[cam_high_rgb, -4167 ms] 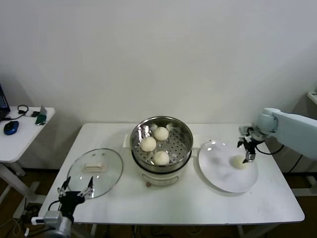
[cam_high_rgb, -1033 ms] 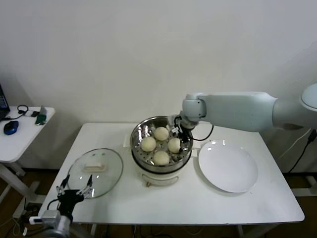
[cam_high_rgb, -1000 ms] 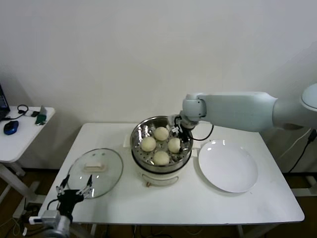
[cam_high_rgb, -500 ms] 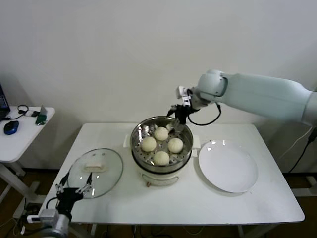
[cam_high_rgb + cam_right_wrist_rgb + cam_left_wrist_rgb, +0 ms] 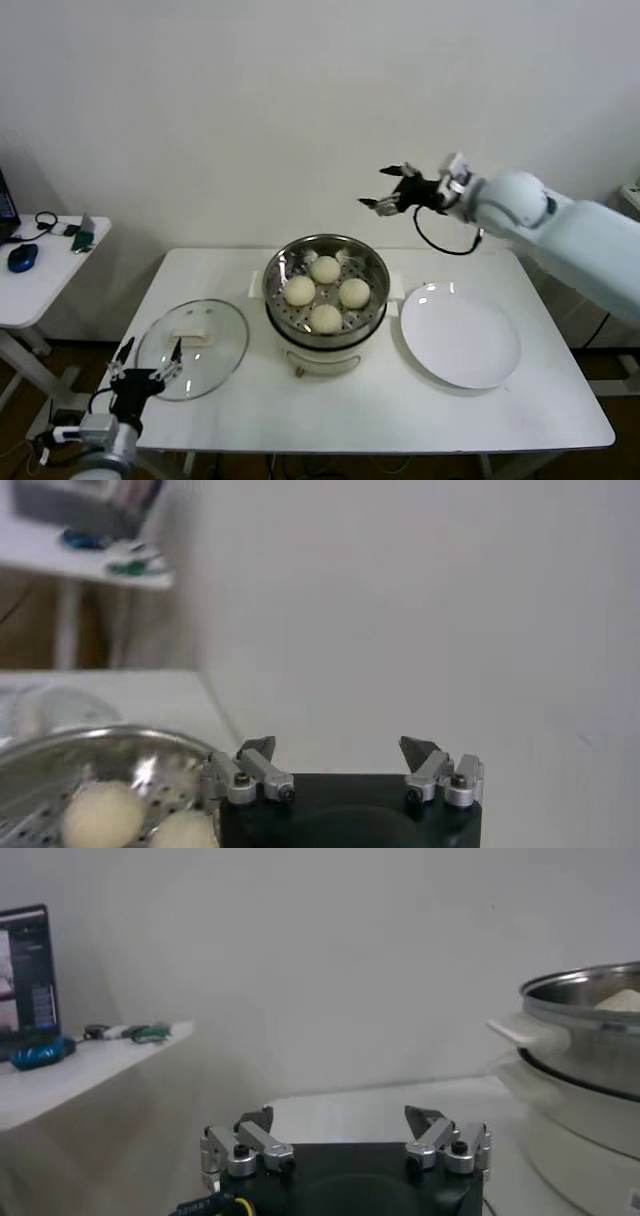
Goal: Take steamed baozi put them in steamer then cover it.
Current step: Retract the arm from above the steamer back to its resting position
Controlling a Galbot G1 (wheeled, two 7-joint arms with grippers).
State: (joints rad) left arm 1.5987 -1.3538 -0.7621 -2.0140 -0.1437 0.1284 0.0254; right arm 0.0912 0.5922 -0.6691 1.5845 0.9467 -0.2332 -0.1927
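Note:
The steamer (image 5: 372, 262) stands mid-table with several cream-white baozi (image 5: 325, 317) on its perforated floor. My right gripper (image 5: 375, 188) hangs open and empty in the air, above the steamer's back right rim. In the right wrist view this gripper (image 5: 338, 745) holds nothing, and two baozi (image 5: 105, 810) show in the steamer (image 5: 90, 742) beyond it. The glass cover (image 5: 215, 360) lies flat on the table left of the steamer, its white handle (image 5: 193, 338) facing up. My left gripper (image 5: 150, 350) is open at the cover's near edge. In the left wrist view that gripper (image 5: 338, 1116) is empty, with the steamer (image 5: 590, 988) off to one side.
An empty white plate (image 5: 460, 335) lies on the table right of the steamer. A small side table (image 5: 40, 275) with a mouse and cables stands at the far left. The wall runs close behind the table.
My right gripper has risen out of the steamer and swung up and to the right, empty. The baozi it brought stays in the basket. The left gripper has shifted slightly left.

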